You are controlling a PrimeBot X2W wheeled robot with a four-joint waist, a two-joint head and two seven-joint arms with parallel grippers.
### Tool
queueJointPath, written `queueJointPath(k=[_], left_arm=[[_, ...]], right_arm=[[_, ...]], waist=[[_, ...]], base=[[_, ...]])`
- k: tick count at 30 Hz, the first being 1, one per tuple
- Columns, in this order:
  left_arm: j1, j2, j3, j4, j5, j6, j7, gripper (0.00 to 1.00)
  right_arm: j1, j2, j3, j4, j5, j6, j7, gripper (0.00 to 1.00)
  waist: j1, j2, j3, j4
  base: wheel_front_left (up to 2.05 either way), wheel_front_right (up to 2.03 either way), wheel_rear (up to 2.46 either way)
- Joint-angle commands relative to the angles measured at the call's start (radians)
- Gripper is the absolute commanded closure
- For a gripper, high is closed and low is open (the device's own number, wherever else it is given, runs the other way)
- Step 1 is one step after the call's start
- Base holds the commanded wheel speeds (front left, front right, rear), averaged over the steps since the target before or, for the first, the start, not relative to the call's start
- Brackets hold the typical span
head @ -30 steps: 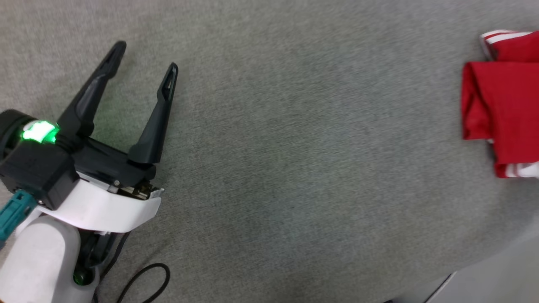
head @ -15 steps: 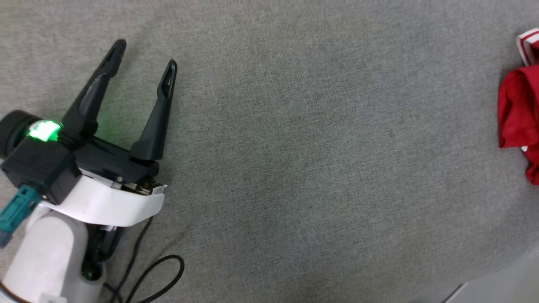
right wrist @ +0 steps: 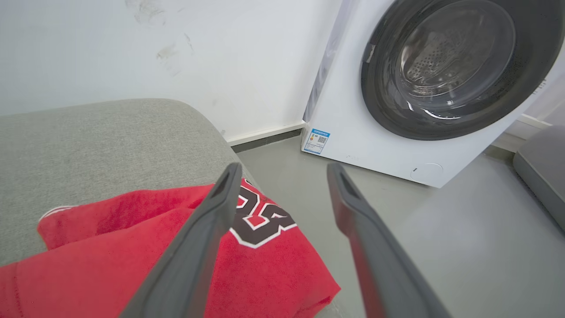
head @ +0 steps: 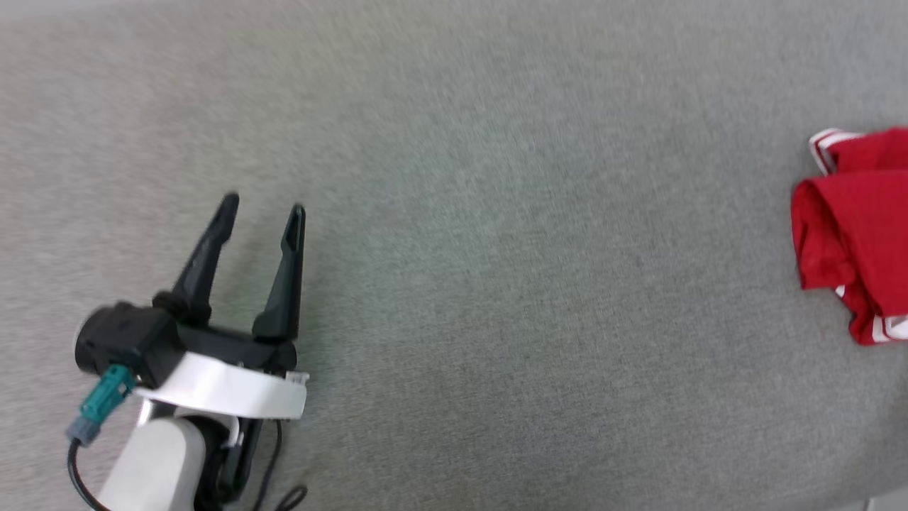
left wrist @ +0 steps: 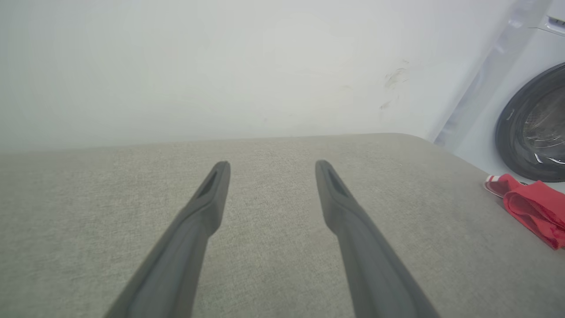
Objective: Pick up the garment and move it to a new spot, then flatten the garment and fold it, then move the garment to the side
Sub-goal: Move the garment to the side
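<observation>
Grey cushion, my left gripper and right gripper spread: the garment looks soft, limp, best pinched at its fold.

The garment is laid on the padded surface at its right end, well apart from the left gripper, which is held over the near left part of that surface. The right gripper is held just above the garment. A wall is set along the far edge. Past the right end, a washing machine is stood on the floor, near that wall.
</observation>
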Motion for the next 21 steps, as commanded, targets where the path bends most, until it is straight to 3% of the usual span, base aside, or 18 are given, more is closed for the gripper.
queueJointPath(k=[1, 10, 21], left_arm=[[0.031, -0.012, 0.003, 0.02, -0.006, 0.009, -0.009, 0.0], [0.123, -0.037, 0.018, 0.076, -0.018, 0.026, -0.025, 0.0], [0.216, -0.078, 0.038, 0.141, -0.022, 0.031, -0.032, 0.0]], right_arm=[[0.051, 0.004, 0.016, -0.01, 0.018, -0.001, -0.019, 0.0], [0.218, 0.084, 0.108, -0.119, 0.07, -0.001, -0.048, 0.0], [0.436, 0.243, 0.276, -0.419, 0.06, -0.001, 0.014, 0.0]], waist=[[0.0002, 0.0, -0.097, 0.051], [0.0002, 0.0, -0.209, 0.099], [0.0002, 0.0, -0.337, 0.165]], base=[[0.0, 0.0, 0.0], [0.0, 0.0, 0.0], [0.0, 0.0, 0.0]])
